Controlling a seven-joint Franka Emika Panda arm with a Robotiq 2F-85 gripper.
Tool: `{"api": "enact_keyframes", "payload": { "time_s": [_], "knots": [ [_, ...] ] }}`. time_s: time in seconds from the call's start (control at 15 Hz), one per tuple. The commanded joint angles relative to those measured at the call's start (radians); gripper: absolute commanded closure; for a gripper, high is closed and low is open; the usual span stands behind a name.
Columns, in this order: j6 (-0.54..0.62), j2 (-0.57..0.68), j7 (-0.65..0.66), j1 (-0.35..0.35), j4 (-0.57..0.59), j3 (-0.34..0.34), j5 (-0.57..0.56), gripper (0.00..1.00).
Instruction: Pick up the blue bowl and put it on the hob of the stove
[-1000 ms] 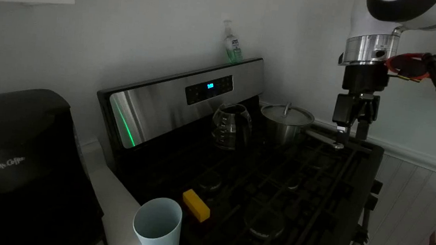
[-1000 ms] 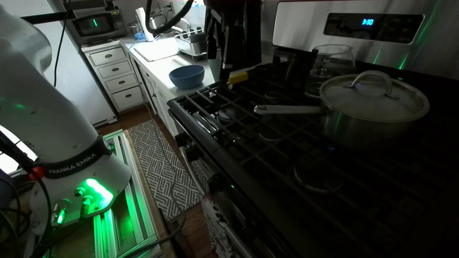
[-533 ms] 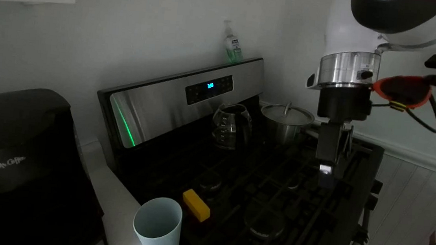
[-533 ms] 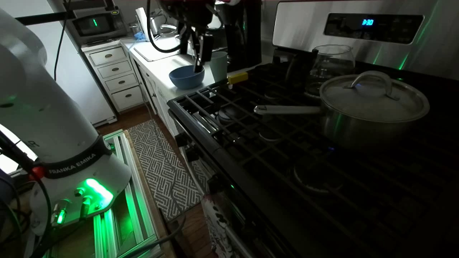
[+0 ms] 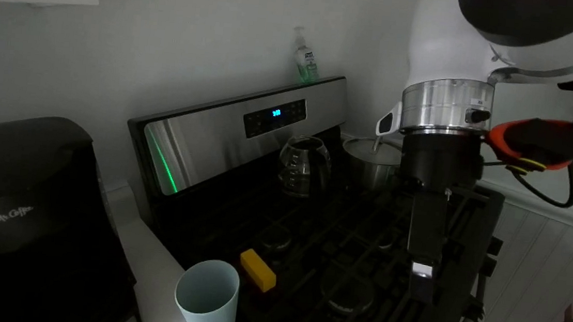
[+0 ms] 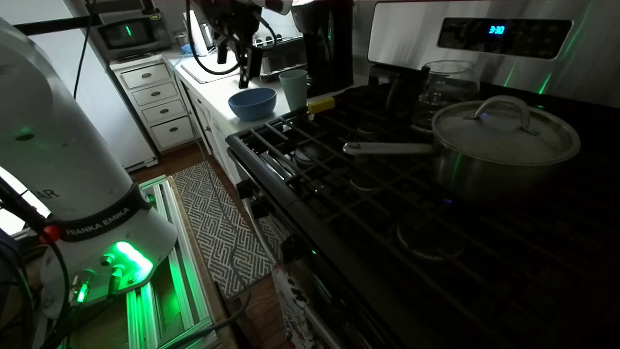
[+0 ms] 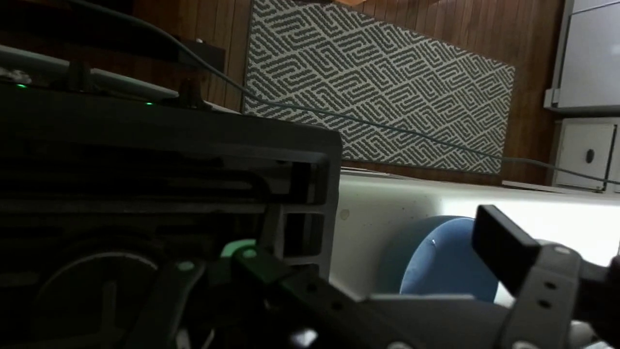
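Observation:
The blue bowl (image 6: pixel 252 104) stands upright on the white counter beside the stove; it also shows in the wrist view (image 7: pixel 445 266), partly hidden by my gripper, and is out of view in the other exterior picture. The hob (image 6: pixel 358 194) is black with dark grates and shows in both exterior views (image 5: pixel 320 247) and at the left of the wrist view (image 7: pixel 121 198). My gripper (image 7: pixel 373 249) is open and empty, its fingers wide apart. In an exterior view the gripper (image 6: pixel 233 71) hangs above the bowl's height, apart from it.
A lidded steel pot (image 6: pixel 503 140) and a glass carafe (image 5: pixel 298 170) stand on the stove. A yellow block (image 5: pixel 258 270) lies at the stove's edge beside a pale blue mug (image 5: pixel 208 299). A black coffee maker (image 5: pixel 27 221) stands on the counter.
My gripper has swung across the stove toward the counter end. It was already in sight near the bowl and then shifted left. The bowl has not moved.

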Motion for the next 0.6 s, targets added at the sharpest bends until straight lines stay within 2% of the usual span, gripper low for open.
{"api": "enact_keyframes", "payload": {
  "time_s": [0.0, 0.07, 0.2, 0.33, 0.53],
  "knots": [
    [0.112, 0.043, 0.112, -0.011, 0.0, 0.068, 0.019, 0.0],
    [0.184, 0.086, 0.113, 0.01, 0.004, 0.104, -0.003, 0.0],
    [0.243, 0.166, 0.16, 0.031, 0.026, 0.162, -0.039, 0.0],
    [0.339, 0.245, 0.283, 0.024, 0.036, 0.233, -0.135, 0.0],
    [0.439, 0.349, 0.459, 0.01, 0.052, 0.287, -0.306, 0.0]
  ]
}}
